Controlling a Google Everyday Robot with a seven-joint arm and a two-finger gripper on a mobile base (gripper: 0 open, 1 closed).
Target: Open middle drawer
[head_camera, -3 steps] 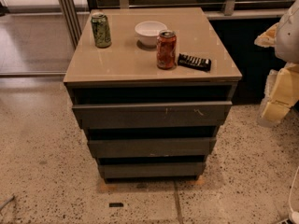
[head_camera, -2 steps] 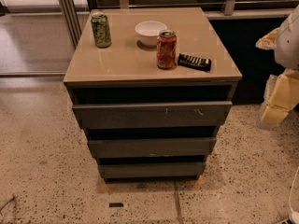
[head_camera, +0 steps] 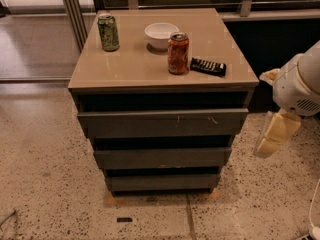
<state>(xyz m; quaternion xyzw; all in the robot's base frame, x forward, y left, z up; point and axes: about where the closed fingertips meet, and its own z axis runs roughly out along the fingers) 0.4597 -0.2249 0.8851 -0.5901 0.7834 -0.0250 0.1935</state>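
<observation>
Pale yellow, the gripper hangs to the right of the cabinet, level with the top drawer and well apart from its side edge (wide or narrow, I cannot tell). The middle drawer lies between that scratched front and the bottom drawer, dark gaps along both long edges, with bare floor before it.

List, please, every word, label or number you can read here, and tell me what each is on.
No text here can be read.
green can: print too blurred.
red can: label too blurred.
black remote: key marks too small.
middle drawer: plain, no lettering.
gripper, at the right edge beside the cabinet: no marking visible.
</observation>
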